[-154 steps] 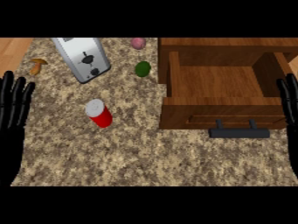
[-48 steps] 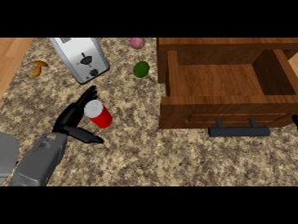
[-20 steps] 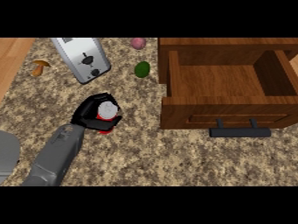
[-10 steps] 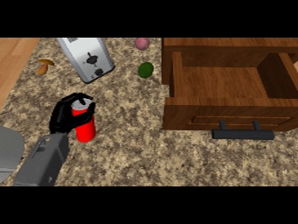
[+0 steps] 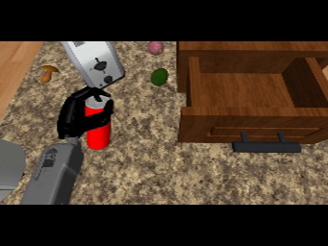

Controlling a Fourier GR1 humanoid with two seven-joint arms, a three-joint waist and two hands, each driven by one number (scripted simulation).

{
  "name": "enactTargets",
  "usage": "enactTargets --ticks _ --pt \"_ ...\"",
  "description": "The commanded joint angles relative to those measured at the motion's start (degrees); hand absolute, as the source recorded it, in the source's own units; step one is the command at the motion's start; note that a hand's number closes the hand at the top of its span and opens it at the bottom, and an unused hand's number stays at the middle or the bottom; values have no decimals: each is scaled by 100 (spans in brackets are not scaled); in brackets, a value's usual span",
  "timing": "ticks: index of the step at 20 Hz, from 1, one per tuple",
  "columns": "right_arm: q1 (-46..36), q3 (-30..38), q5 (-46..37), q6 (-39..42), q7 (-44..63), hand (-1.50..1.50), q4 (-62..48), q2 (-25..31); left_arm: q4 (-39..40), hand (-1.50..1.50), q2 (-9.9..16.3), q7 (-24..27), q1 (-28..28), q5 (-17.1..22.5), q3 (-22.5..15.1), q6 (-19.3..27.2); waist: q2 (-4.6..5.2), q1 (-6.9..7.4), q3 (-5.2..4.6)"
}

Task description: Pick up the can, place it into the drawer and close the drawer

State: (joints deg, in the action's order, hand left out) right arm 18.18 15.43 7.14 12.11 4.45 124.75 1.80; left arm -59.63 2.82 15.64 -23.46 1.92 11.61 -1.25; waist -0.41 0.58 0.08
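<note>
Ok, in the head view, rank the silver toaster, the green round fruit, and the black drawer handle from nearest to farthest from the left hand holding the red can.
Measured from the left hand, fingers curled round the red can:
1. Silver toaster, just beyond the hand.
2. Green round fruit, farther back and to the right.
3. Black drawer handle, far right, on the open wooden drawer.

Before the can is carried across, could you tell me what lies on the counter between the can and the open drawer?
In the head view, the stretch between the can, held in the left hand, and the drawer is bare speckled counter. The green object sits farther back.
</note>
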Motion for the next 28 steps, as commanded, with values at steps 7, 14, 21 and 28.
enactTargets --ticks 7,14,21,28 --pt "30 -46 -65 23 -55 -150 64 -166 -2036 150 -277 -1883 -330 -230 -1037 902 29 -79 -5" --pt "-84 349 390 170 144 -150 108 66 -1842 150 -281 -2665 -1447 -328 -1566 1473 38 -114 -6" --pt "219 -341 -220 -280 -42 -150 324 -174 -1583 150 -281 -3144 -2500 -173 -2268 2350 39 -146 -6" --pt "-336 -166 -331 -24 46 -150 -81 -122 -215 150 -281 -3345 -4146 170 -2567 3194 61 -208 -4"
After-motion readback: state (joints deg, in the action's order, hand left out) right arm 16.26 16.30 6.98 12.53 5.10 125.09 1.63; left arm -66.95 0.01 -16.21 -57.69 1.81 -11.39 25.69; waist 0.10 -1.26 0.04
